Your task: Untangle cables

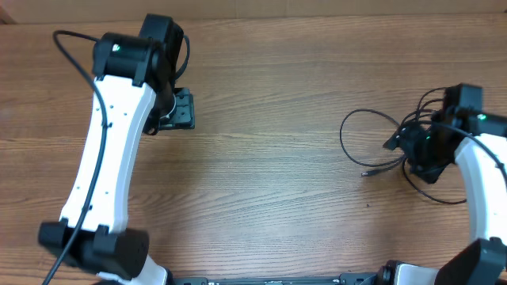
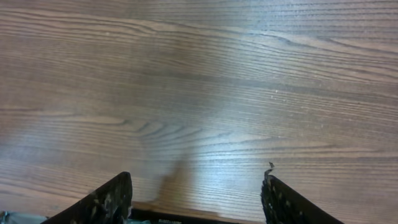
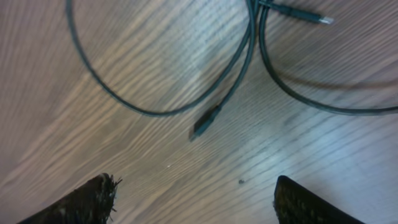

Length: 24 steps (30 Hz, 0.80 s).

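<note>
Here, the right fingers [image 3: 87,200], spread apart and empty, hover over looped black cables [image 3: 204,122] on the wooden bench [image 1: 269,95]. The left fingers [image 2: 112,200] are likewise apart, well away from them.

The light is bright and even and comes from above. On the table [image 2: 205,81], ahead of the left gripper [image 2: 198,176], lies a pale glare, and a soft shadow falls between its fingers [image 2: 107,203]. Ahead of the right gripper [image 3: 196,182] the cables [image 3: 205,121] are sharp, with faint shadows beside them; its own fingertips [image 3: 92,200] are dark and out of focus.
</note>
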Motion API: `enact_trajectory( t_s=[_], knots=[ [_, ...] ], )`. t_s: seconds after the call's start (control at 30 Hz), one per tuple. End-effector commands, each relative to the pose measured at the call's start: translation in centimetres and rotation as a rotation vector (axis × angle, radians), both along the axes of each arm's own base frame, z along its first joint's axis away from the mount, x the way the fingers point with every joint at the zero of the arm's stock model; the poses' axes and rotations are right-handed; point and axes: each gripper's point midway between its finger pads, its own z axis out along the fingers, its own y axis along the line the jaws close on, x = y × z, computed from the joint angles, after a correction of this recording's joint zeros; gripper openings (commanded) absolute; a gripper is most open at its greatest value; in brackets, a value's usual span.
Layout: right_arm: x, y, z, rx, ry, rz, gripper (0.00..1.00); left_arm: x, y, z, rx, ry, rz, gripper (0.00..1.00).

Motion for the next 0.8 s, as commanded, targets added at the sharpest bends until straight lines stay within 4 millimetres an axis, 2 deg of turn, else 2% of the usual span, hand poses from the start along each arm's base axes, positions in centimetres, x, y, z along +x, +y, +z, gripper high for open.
enact_trajectory(
  t_s=[0.0, 0.13, 0.23, 0.4, 0.47, 0.67, 0.77],
  knots=[
    [-0.7, 1.0, -3.1, 0.016, 0.019, -0.024, 0.80, -2.5, 0.7, 1.7, 0.009, -0.054, 0.020, 0.66],
    [0.1, 1.4, -5.2, 0.008, -0.033, -0.018, 0.80, -5.0, 2.2, 1.0, 0.054, -0.077, 0.082, 0.66],
    [0.3, 1.6, -6.3, -0.001, -0.049, -0.020, 0.80, -6.1, 2.5, 0.1, 0.039, -0.142, 0.110, 0.67],
    [0.5, 1.5, -8.0, -0.018, -0.071, -0.072, 0.79, -6.7, 2.6, -1.1, 0.001, -0.280, 0.115, 0.71],
    [0.6, 1.4, -8.4, -0.020, -0.087, -0.074, 0.75, -6.8, 2.7, -1.8, -0.006, -0.306, 0.115, 0.72],
    [0.0, 1.3, -10.0, -0.024, -0.091, -0.117, 0.75, -7.2, 2.0, -3.8, -0.040, -0.271, 0.105, 0.72],
    [-0.3, 1.1, -10.7, -0.029, -0.093, -0.160, 0.75, -7.2, 1.9, -4.1, -0.045, -0.261, 0.104, 0.72]
  ],
)
